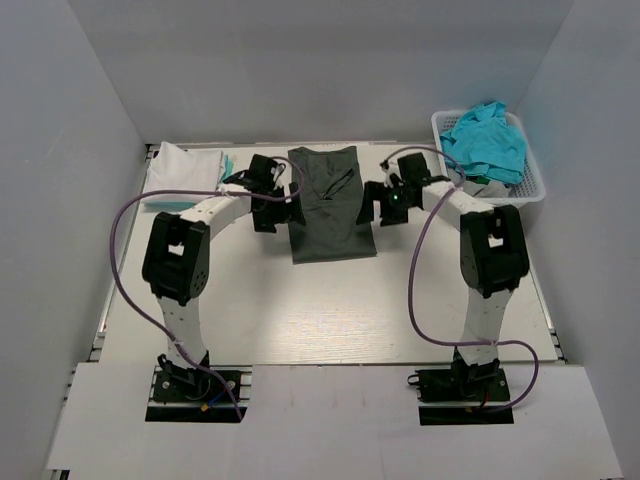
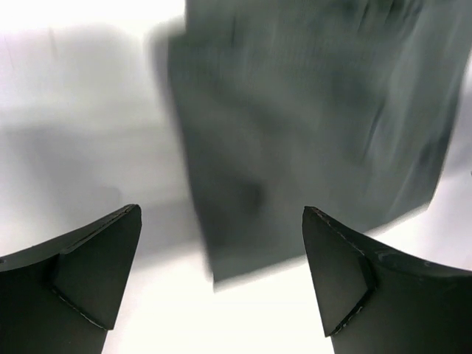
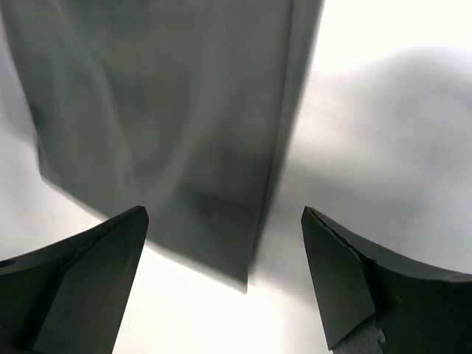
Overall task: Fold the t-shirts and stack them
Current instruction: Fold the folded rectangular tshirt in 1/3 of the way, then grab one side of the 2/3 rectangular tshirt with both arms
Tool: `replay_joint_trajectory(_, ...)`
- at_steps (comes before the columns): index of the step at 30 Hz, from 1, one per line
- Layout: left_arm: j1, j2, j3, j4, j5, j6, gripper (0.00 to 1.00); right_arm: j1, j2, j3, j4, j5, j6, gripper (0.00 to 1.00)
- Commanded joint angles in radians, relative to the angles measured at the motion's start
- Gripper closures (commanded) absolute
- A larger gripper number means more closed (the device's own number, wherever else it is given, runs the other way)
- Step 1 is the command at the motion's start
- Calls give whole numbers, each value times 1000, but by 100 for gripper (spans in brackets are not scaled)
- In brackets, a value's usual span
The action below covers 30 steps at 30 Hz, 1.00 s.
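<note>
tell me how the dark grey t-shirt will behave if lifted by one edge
Probably floppy: the dark grey t-shirt lies flat with soft creases, so it would likely drape and unfold. Pushed, it may bunch rather than slide whole.

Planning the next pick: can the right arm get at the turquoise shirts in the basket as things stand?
Probably yes: the right gripper is open and empty, and the turquoise shirts lie heaped uncovered in the basket just beside that arm.

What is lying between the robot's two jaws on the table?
The dark grey t-shirt lies flat on the table between the left jaws and the right jaws, which both stand open. The top view shows this best.
</note>
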Motion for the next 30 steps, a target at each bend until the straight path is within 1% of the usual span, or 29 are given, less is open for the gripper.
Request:
replay_joint_trajectory(1, -35, -187, -98, -24, -22, -5, 0, -1, -179, -206, 65, 0, 59, 10)
replay_joint_trajectory(5, -59, -221, -234, -48, -2, -39, 0, -1, -234, -314, 56, -3, 102, 10)
replay_joint_trajectory(9, -101, -221, -273, -48, -2, -51, 0, -1, -241, -385, 83, -60, 127, 10)
replay_joint_trajectory(10, -101, -221, -273, -39, -17, -61, 0, 0, -239, -391, 89, -60, 127, 11)
replay_joint_trajectory(11, -110, -221, -273, -39, -26, -61, 2, -1, -227, -396, 92, -64, 130, 11)
replay_joint_trajectory(12, -110, -206, -273, -39, -26, -61, 4, -4, -224, -396, 99, -64, 136, 14)
replay_joint_trajectory(14, -121, -192, -273, -39, -40, -61, 10, -4, -213, -396, 105, -70, 145, 18)
replay_joint_trajectory(15, -130, -178, -273, -39, -40, -52, 17, 0, -205, -400, 118, -75, 148, 23)
replay_joint_trajectory(17, -130, -166, -273, -13, -51, -51, 24, 0, -196, -403, 144, -81, 165, 27)
replay_joint_trajectory(18, -139, -154, -273, -13, -51, -51, 34, -1, -189, -403, 151, -81, 167, 29)
replay_joint_trajectory(20, -139, -138, -273, -4, -51, -51, 35, -1, -172, -399, 157, -81, 176, 30)
replay_joint_trajectory(21, -139, -121, -273, -4, -62, -51, 44, -1, -161, -393, 154, -81, 174, 32)
replay_joint_trajectory(23, -139, -103, -264, -4, -75, -51, 45, -3, -152, -393, 154, -80, 179, 34)
replay_joint_trajectory(24, -139, -94, -264, -4, -88, -51, 48, -1, -149, -394, 157, -81, 180, 38)
replay_joint_trajectory(26, -139, -68, -264, -4, -98, -51, 52, -3, -141, -400, 163, -78, 180, 40)
replay_joint_trajectory(27, -139, -67, -264, 7, -98, -51, 55, 0, -141, -402, 163, -74, 180, 42)
replay_joint_trajectory(28, -139, -52, -255, 7, -98, -51, 59, -1, -133, -402, 163, -74, 182, 48)
replay_joint_trajectory(29, -139, -43, -255, 7, -98, -51, 63, -1, -129, -403, 163, -77, 180, 51)
replay_joint_trajectory(30, -139, -34, -245, 7, -98, -51, 68, -1, -127, -403, 162, -77, 180, 54)
